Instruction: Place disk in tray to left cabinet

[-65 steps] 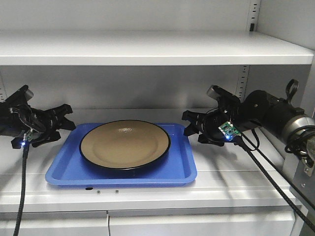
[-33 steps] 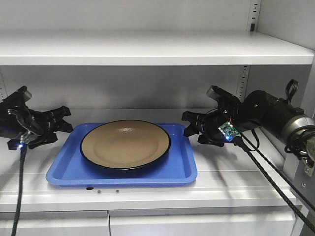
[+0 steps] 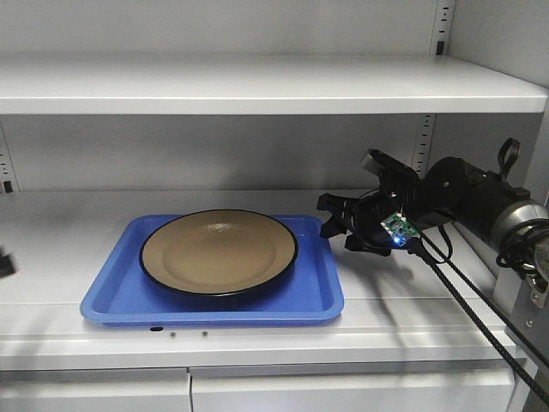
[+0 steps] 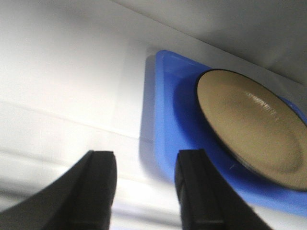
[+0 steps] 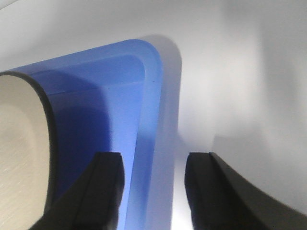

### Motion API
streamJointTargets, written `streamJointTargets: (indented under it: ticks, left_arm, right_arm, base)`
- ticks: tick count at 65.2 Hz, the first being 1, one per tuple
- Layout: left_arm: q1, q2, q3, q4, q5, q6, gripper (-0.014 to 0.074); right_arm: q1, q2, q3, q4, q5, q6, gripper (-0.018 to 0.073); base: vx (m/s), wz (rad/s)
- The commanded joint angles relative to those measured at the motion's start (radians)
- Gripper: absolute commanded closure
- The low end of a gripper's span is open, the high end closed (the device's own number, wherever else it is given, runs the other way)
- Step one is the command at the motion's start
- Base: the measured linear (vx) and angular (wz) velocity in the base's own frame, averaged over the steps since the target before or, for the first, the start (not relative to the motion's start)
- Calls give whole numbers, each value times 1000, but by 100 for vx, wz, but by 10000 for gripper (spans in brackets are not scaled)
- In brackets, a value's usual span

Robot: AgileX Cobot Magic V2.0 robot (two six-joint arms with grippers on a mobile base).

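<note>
Disk [image 3: 219, 251] is lying flat in the tray [image 3: 116, 296], centred. Tray is sitting on a cabinet [image 3: 274, 86] shelf. Right gripper [image 3: 336, 225] is hovering just beside the tray's right rim, fingers spread, holding nothing. A blurred dark sliver is showing at the frame edge, far left of the tray.

Your colours on the cabinet shelf

You had a tan, glossy disk [image 3: 219, 251] with a thin black rim, sitting in a bright blue tray [image 3: 116, 296]. The left cabinet [image 3: 257, 84] was pale grey throughout. Your right gripper [image 3: 336, 225] was black, with a green board and a blue light beside it.
</note>
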Motion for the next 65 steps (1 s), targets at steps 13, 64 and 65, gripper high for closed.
streamJointTargets:
  ticks: [13, 64, 65]
  left_arm:
    - [1, -546, 444, 131, -248, 1, 519]
    - [-1, -1011, 838, 483, -220, 0, 603]
    - [-1, -1011, 838, 483, -219, 0, 603]
  right_arm:
    - [-4, -73, -35, 21, -64, -2, 171]
    - [-4, -70, -35, 25, -52, -2, 171]
    - [-4, -70, -35, 25, -52, -2, 171]
  base:
    - [0, 0]
    - [0, 0]
    - [0, 0]
